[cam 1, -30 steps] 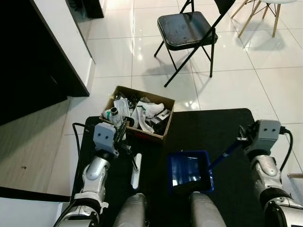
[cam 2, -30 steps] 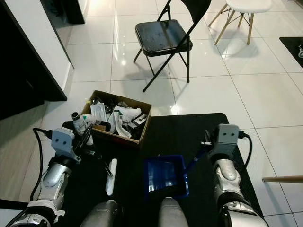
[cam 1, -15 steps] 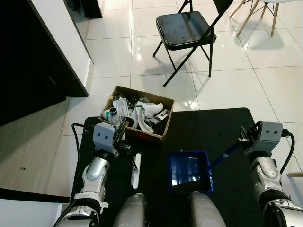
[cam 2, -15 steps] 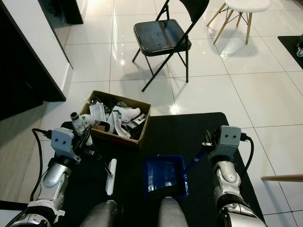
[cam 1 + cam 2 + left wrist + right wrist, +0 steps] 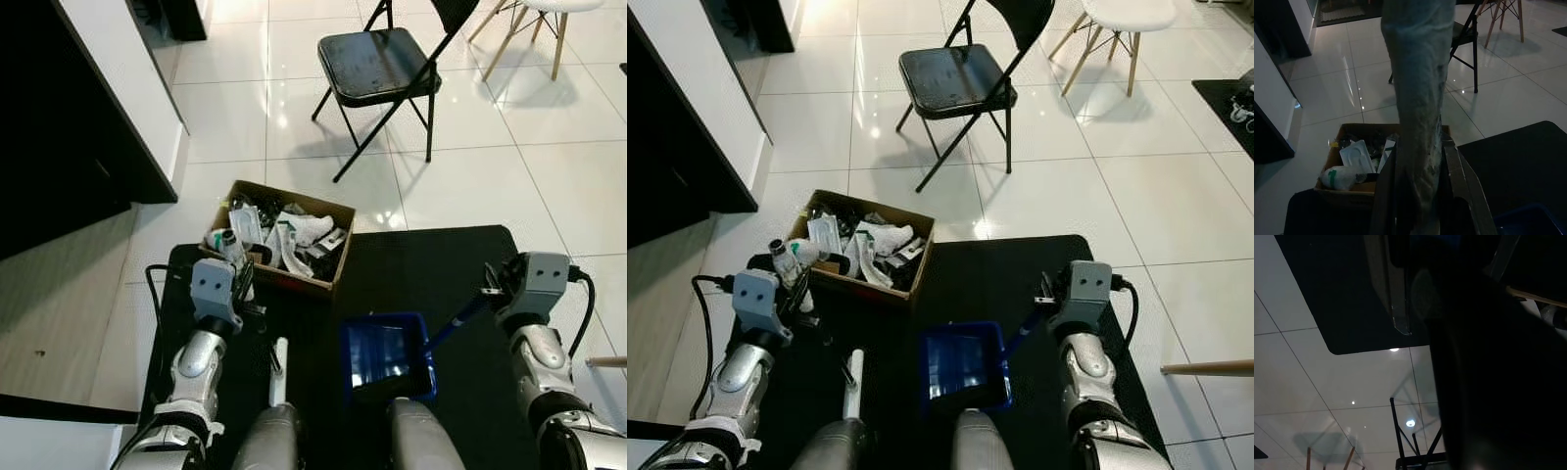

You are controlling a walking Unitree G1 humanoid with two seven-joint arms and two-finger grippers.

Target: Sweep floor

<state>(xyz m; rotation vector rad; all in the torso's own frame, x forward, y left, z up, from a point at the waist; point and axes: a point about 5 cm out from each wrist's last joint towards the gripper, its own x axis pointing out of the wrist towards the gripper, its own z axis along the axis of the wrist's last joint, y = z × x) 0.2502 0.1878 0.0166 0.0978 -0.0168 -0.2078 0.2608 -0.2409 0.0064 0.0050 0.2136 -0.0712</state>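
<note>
Fingers of the left gripper (image 5: 257,315) pinch the white brush (image 5: 278,373); the right gripper (image 5: 484,296) grips the blue dustpan (image 5: 386,356) handle — both on the black mat (image 5: 431,262), near its front edge.

Both silver arms reach forward from the frame's bottom corners; left gripper (image 5: 257,315) and right gripper (image 5: 487,294) each clamped closed.

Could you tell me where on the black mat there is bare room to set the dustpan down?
The black mat is bare between the cardboard box and the right claw. White tiles lie free between box and folding chair. It is crowded near the left claw, by box and brush.
</note>
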